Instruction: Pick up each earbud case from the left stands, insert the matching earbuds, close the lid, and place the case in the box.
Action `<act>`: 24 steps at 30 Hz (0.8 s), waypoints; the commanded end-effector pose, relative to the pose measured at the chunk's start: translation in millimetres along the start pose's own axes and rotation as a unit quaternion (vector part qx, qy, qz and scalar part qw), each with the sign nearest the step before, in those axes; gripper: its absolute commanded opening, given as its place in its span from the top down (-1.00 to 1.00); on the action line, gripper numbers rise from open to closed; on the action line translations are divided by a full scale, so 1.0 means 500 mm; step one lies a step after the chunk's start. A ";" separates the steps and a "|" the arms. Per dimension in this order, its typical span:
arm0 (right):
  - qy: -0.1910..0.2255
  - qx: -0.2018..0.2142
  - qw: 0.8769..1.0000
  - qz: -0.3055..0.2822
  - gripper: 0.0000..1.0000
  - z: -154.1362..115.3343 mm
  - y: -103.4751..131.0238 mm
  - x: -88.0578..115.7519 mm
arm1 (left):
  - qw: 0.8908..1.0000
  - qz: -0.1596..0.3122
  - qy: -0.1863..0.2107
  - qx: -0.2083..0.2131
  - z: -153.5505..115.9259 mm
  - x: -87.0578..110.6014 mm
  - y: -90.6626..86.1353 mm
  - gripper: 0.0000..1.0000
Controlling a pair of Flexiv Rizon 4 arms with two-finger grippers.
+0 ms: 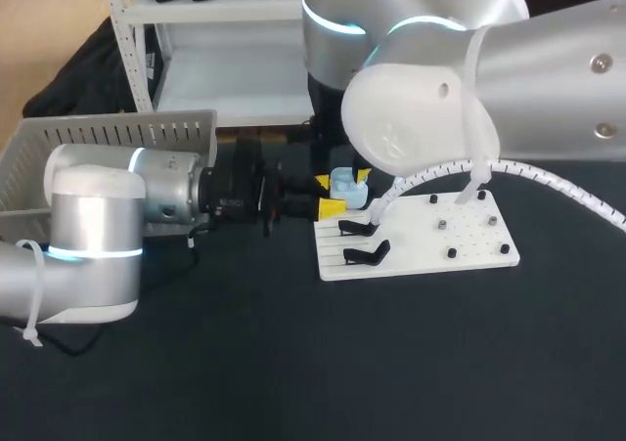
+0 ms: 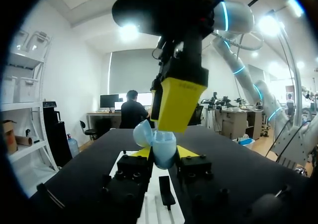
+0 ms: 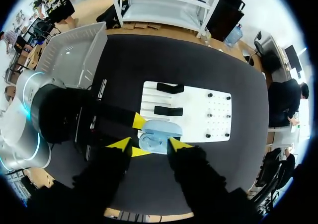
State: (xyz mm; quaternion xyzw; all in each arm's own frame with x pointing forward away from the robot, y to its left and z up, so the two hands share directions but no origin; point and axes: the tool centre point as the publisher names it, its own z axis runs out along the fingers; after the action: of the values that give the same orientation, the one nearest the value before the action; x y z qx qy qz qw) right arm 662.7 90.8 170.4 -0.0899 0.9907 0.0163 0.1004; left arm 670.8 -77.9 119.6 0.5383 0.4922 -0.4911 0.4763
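A dark table [image 1: 245, 363] holds a grey slatted box [image 1: 108, 138] at its back left and a white pegged board [image 1: 460, 236] in the middle. The left gripper [image 2: 164, 152], held level at the board's left edge, is clamped on a pale blue earbud case [image 2: 161, 147] with its lid raised. The right gripper [image 3: 150, 145] hangs over the case, its fingers spread either side and not gripping.

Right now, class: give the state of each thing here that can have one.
earbud case, lid open
left gripper, shut on the earbud case
right gripper, open, straddling the earbud case
black stands, both empty
box, nothing seen inside
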 end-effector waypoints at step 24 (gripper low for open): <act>-0.006 0.037 0.994 0.098 -1.00 0.009 -0.153 -0.094 | 1.000 0.001 0.000 -0.003 0.000 -0.001 -0.004 1.00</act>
State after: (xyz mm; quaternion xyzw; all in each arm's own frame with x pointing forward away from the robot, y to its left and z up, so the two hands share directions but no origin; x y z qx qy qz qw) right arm 715.4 22.3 176.8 0.0121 0.9932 -0.0094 0.1151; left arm 670.7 -77.8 119.8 0.5382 0.4922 -0.4911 0.4763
